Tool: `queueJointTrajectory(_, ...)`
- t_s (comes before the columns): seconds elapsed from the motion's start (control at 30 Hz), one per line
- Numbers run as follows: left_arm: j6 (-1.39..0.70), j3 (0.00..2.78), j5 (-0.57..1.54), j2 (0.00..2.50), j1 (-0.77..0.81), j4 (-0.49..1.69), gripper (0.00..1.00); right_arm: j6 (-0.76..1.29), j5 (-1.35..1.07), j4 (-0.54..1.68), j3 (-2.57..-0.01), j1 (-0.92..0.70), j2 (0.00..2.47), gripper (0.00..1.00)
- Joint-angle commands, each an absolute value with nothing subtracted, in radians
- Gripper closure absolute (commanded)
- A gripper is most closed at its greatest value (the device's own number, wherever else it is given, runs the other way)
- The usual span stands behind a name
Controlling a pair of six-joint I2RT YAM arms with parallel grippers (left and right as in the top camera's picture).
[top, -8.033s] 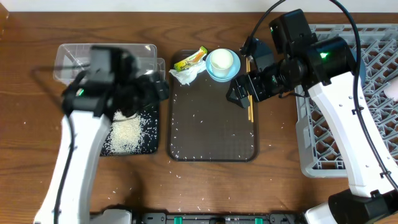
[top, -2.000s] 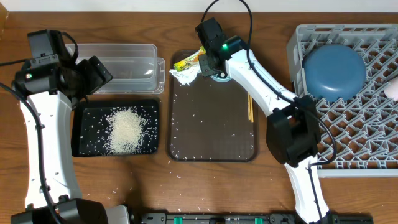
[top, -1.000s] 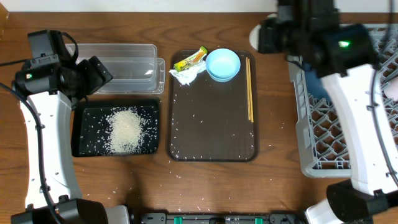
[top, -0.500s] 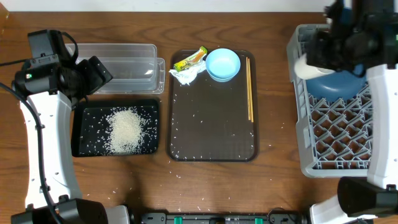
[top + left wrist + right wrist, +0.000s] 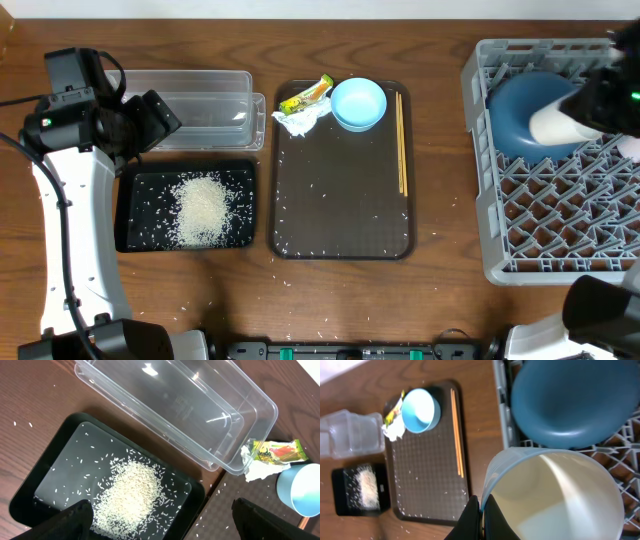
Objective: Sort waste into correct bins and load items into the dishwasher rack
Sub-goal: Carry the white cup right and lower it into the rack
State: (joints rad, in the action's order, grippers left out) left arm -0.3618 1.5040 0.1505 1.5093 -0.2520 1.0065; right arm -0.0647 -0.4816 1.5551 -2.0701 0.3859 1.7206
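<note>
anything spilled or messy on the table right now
Yes: loose rice grains are scattered over the brown serving tray, and a few lie on the bare table. They are outside the black tray that holds the main rice heap.

The table (image 5: 450, 250) is brown, grained wood. The tub (image 5: 175, 405) is clear, glossy plastic and the rack (image 5: 560, 230) matt grey plastic. The serving tray (image 5: 340, 200) is dark and dimpled. The cup (image 5: 555, 495) looks smooth and glossy.
</note>
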Motion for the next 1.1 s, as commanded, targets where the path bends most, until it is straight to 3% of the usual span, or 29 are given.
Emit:
queueJointTrajectory(0.0, -0.356, 1.526, 0.145, 1.509, -0.255, 1.009, 0.08, -0.161, -0.615, 1.551, -2.028, 0.483, 1.710, 0.99)
queueJointTrajectory(0.53, -0.356, 1.526, 0.145, 1.509, -0.255, 1.009, 0.08, -0.383, -1.189, 1.251, -1.519, 0.830, 1.711, 0.99)
queueJointTrajectory(0.9, -0.356, 1.526, 0.145, 1.509, -0.255, 1.009, 0.08, -0.376, -1.240, 1.098, -1.322, 0.870, 1.715, 0.99)
queueJointTrajectory(1.07, -0.356, 1.526, 0.145, 1.509, -0.255, 1.009, 0.08, -0.271, -1.250, 0.954, -1.234, 0.871, 1.715, 0.99)
